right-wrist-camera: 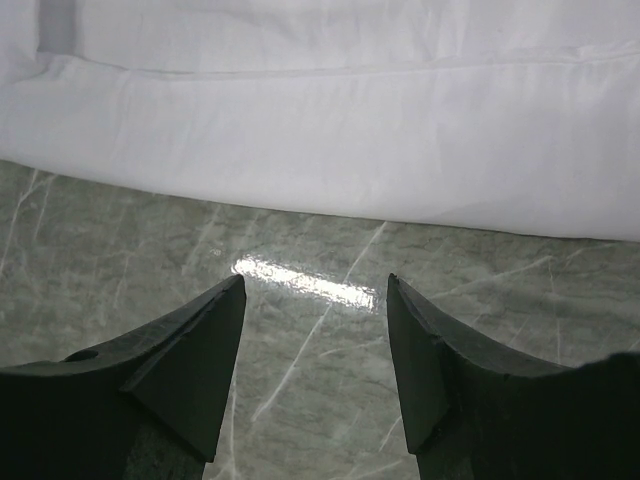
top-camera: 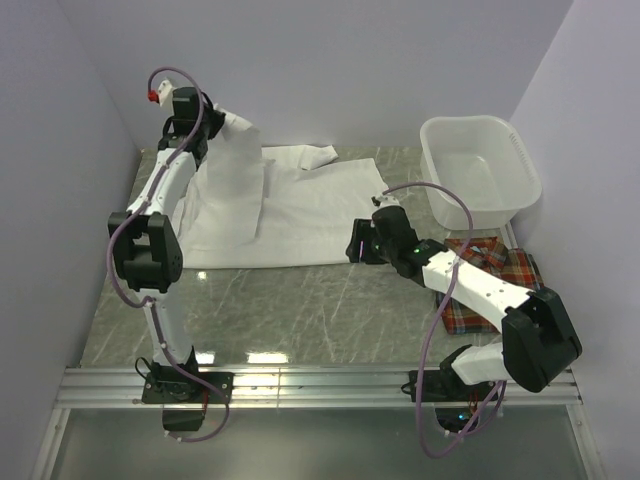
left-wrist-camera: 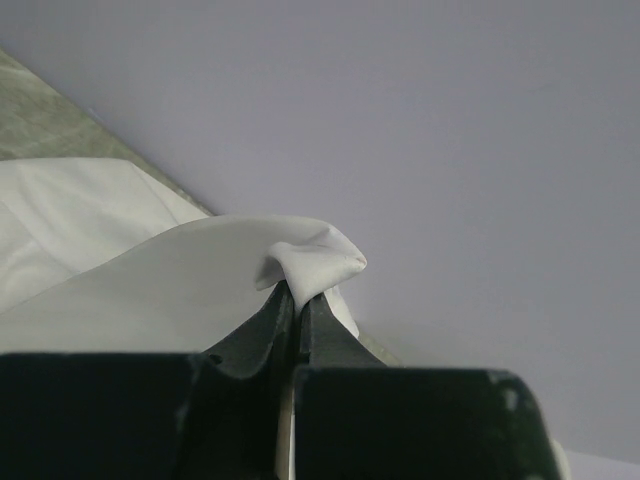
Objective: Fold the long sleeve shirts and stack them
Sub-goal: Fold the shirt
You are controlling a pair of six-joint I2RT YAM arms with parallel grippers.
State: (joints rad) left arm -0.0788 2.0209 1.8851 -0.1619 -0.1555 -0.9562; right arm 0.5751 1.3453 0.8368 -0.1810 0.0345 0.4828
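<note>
1. Arm bases: both arms are bolted at the near edge of the table (top-camera: 300, 300), which has a grey marbled top.
2. Plaid shirt (top-camera: 522, 270): it lies crumpled on the table at the near right. The right arm's forearm passes over it and hides its middle. It is well apart from both grippers.
3. Right gripper (right-wrist-camera: 315, 285): the jaws stand apart with nothing between them. In the top view this gripper (top-camera: 355, 243) sits low over the table at the right edge of the white shirt (top-camera: 300, 215). The wrist view shows bare marble under the fingertips and the shirt's edge (right-wrist-camera: 330, 150) just ahead of them, not touching. The fingertips do not touch the tabletop.
4. White shirt, main part: it lies spread flat across the middle and far half of the table, between the two grippers. Its near edge runs roughly straight from left to right.
5. White shirt, lifted part: a panel on the left side rises off the table and hangs as a vertical sheet from the left gripper (top-camera: 212, 110).
6. Left gripper (left-wrist-camera: 297, 295): the jaws are pressed together, clamped on a small peak of the white cloth (left-wrist-camera: 150, 290). It is held high at the far left corner, near the back wall.
7. White plastic basin (top-camera: 432, 165): it stands upright at the far right corner, near the shirt's right edge. No cloth shows inside it.
</note>
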